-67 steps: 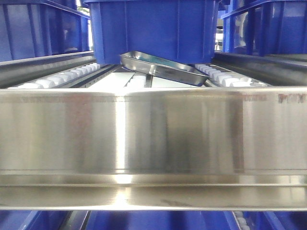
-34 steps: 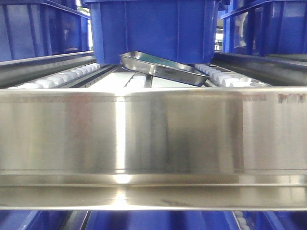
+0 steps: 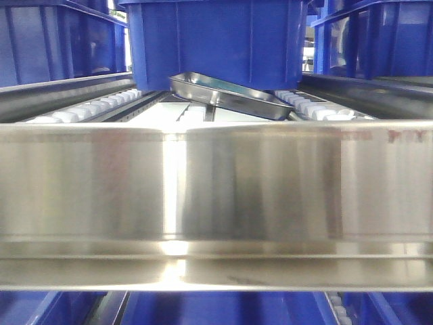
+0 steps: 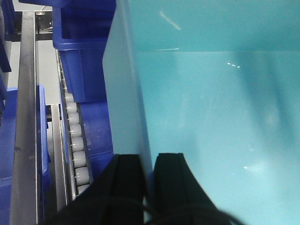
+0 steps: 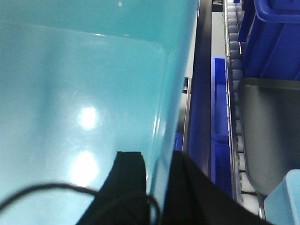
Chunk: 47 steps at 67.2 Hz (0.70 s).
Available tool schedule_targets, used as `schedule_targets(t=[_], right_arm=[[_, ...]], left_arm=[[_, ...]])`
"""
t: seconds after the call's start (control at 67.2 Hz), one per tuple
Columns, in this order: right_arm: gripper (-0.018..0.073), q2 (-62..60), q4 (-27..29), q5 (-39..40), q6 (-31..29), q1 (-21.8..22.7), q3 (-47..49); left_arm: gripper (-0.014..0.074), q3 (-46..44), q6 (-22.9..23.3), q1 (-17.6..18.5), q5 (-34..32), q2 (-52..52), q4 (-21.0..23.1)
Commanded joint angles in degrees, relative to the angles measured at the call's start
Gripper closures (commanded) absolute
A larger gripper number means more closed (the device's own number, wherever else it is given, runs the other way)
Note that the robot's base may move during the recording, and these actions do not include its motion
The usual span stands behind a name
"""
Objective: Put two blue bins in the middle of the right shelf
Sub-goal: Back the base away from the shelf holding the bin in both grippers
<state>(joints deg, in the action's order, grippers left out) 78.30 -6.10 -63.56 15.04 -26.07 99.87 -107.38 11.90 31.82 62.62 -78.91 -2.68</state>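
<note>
Where the left gripper (image 4: 149,180) sits: astride the thin upright wall of a blue bin (image 4: 211,117), one black, squared finger on each side, clamped on it.
Blue bin: smooth, glossy plastic that reads pale turquoise here. Its flat inner face stretches ahead and to the right of the left fingers.
Right gripper (image 5: 157,187): black fingers pinch a wall of the same glossy plastic, which has a rounded inner corner. The basin lies ahead and to their left. Whether it is the same bin cannot be told.
Cable (image 5: 47,190): thin and black, looping left of the right fingers.
Rollers (image 4: 75,140): pale cylinders in a metal track, just left of the left fingers.
Grey tray (image 5: 269,136): matt, with rounded corners, right of the right fingers.
Steel rail (image 3: 216,183): a brushed, reflective band across the front view.
Steel tray (image 3: 226,95): shallow and tilted beyond the rail, in front of a ribbed dark bin (image 3: 216,40).
</note>
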Motion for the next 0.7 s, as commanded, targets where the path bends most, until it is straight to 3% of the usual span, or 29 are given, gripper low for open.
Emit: schedule_targets(t=[0.0, 0.685], right_arm=[[0.0712, -0.23, 0.8, 2.76, -0.96, -0.18, 0.68], [0.0712, -0.08, 0.8, 5.85, -0.96, -0.18, 0.68]], left_arm=[[0.0707, -0.69, -0.71, 0.5, -3.83, 0.77, 3.36], [0.0707, -0.69, -0.71, 0.5, -3.95, 0.77, 3.38]])
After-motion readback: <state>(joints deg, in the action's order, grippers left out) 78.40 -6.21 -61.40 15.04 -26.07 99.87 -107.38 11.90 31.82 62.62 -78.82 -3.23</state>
